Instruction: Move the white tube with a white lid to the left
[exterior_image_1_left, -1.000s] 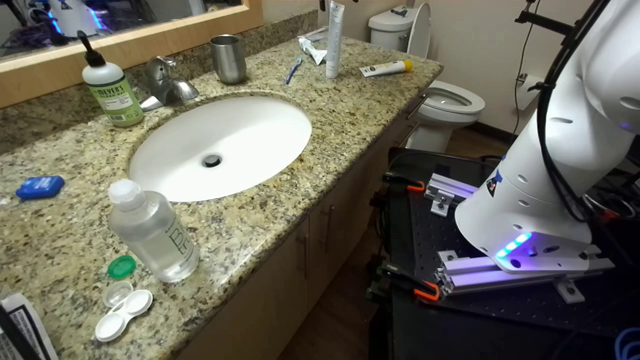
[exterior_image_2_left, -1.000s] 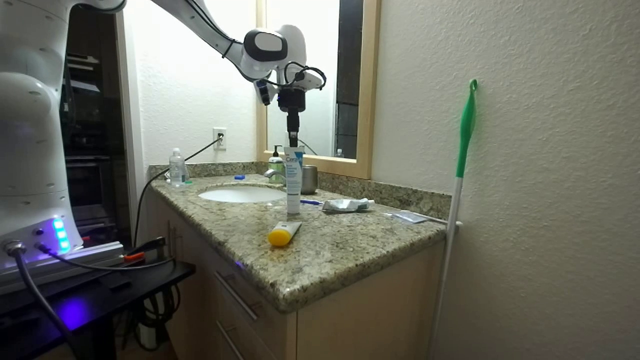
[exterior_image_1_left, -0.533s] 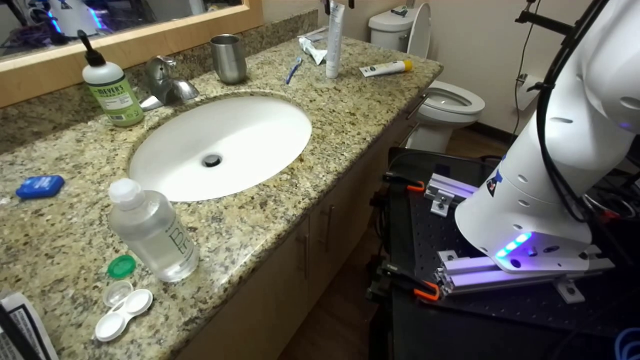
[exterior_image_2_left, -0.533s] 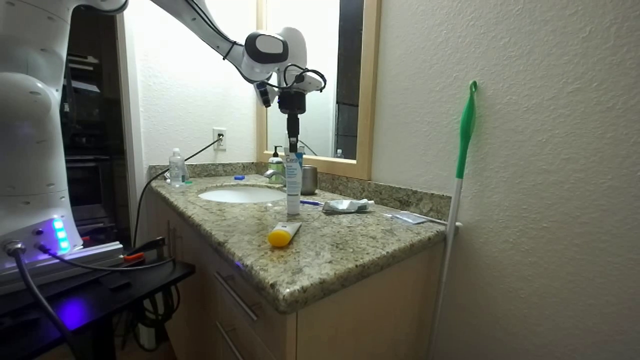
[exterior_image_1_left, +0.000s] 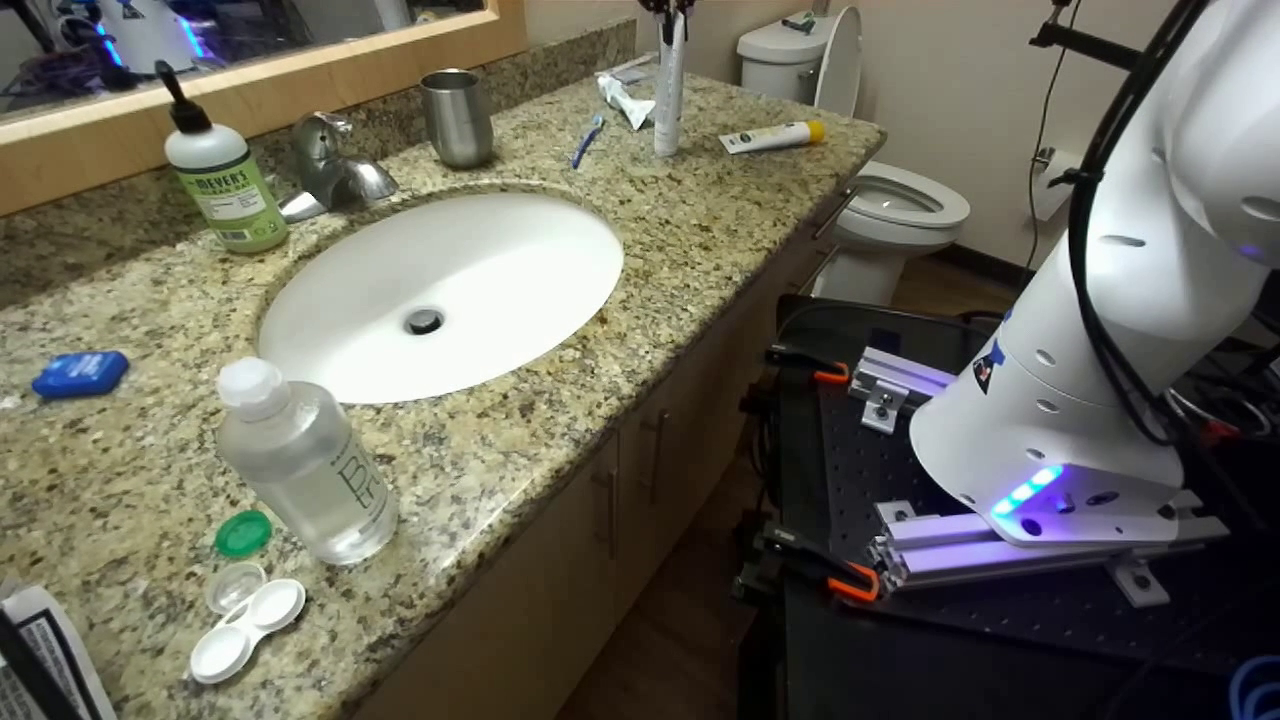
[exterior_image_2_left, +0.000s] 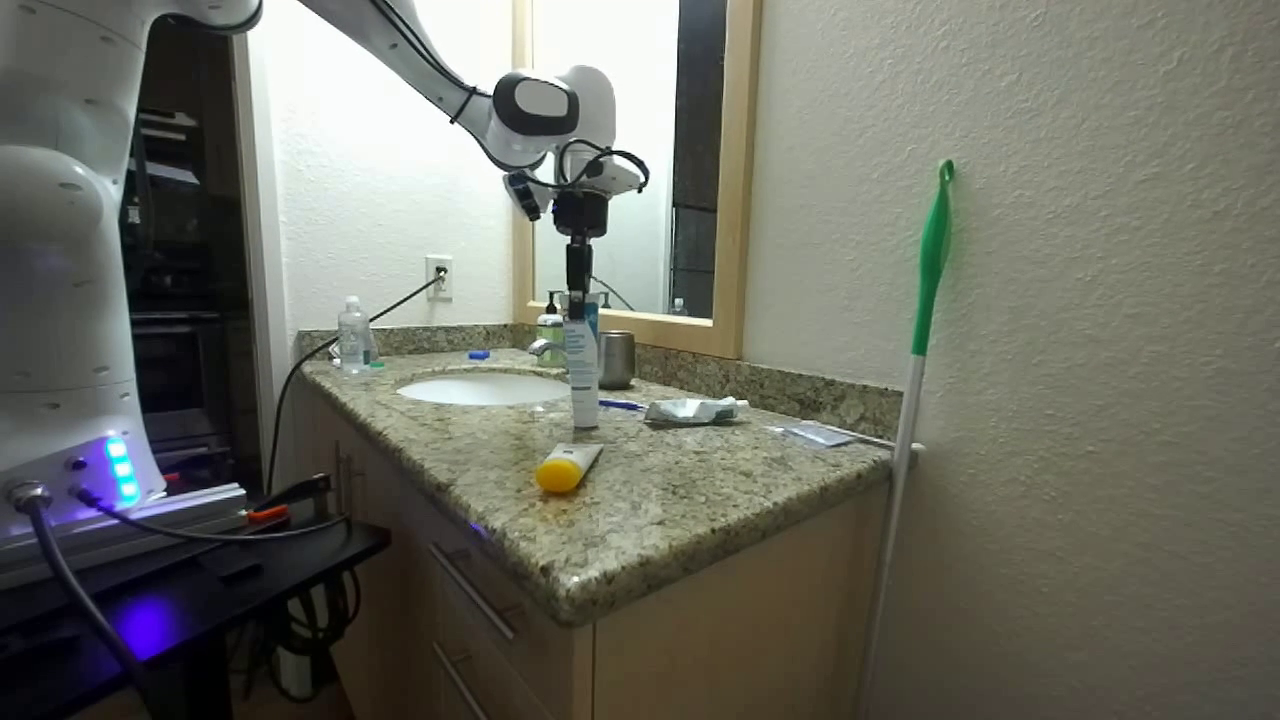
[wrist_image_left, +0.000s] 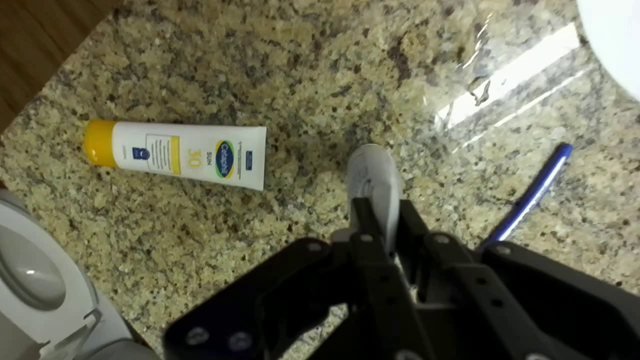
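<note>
The slender white tube (exterior_image_1_left: 668, 105) stands upright on the granite counter, near its far end in an exterior view. Its white lid (exterior_image_2_left: 585, 415) is at the bottom, resting on the counter. From above, my gripper (wrist_image_left: 384, 205) is shut on the tube's flat upper end, one black finger on each side. In the wrist view the tube (wrist_image_left: 371, 167) runs down between the fingers, and they hide part of its upper end. The fingers also cover the top of the label in an exterior view.
A yellow-capped tube (exterior_image_2_left: 568, 467) lies close by, toward the counter's front corner. Behind are a blue toothbrush (exterior_image_1_left: 587, 142), a crumpled tube (exterior_image_2_left: 695, 410) and a steel cup (exterior_image_1_left: 458, 118). The sink (exterior_image_1_left: 500, 300), soap bottle (exterior_image_1_left: 225, 190) and clear bottle (exterior_image_1_left: 310, 470) stand farther along.
My gripper has come down over the tube's top, and its fingers have gone from apart to shut on it. The tube's upper part has turned and shifted slightly; its base is almost where it was.
</note>
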